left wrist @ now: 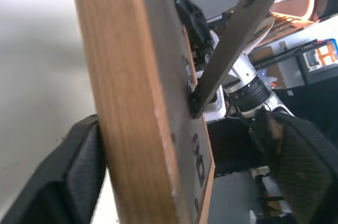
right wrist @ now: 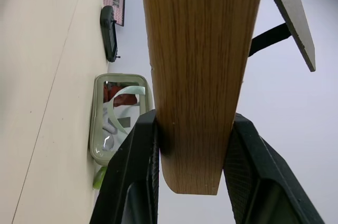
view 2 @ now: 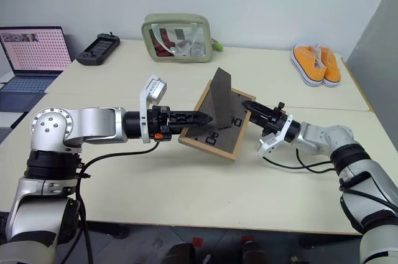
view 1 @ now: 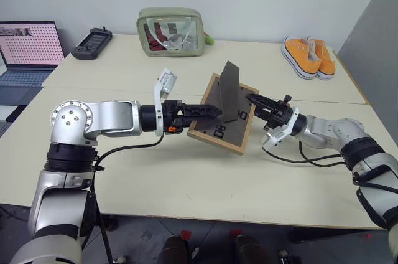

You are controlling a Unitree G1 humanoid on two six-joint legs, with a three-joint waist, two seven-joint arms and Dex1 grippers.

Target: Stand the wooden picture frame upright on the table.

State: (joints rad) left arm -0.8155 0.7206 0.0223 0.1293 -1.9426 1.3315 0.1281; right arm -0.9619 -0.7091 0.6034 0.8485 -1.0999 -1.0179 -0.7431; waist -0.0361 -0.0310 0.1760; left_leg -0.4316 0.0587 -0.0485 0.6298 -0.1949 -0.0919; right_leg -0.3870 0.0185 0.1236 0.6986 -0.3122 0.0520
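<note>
The wooden picture frame (view 1: 229, 134) is tilted over the table (view 1: 186, 189), its dark back facing me. Its stand leg (view 1: 231, 93) is folded out and sticks upward. My right gripper (view 1: 252, 101) is shut on the frame's right edge; in the right wrist view both fingers (right wrist: 132, 171) press the light wood (right wrist: 198, 65). My left gripper (view 1: 215, 112) reaches in from the left and is open. Its fingers (left wrist: 296, 171) straddle the frame's edge (left wrist: 132, 102), one well clear of the back. The frame's front is hidden.
A green pouch with a clear window (view 1: 171, 32) stands at the back of the table. A black controller (view 1: 91, 42) lies to its left. Orange sneakers (view 1: 309, 56) sit at the back right, and a laptop (view 1: 28, 52) at the far left.
</note>
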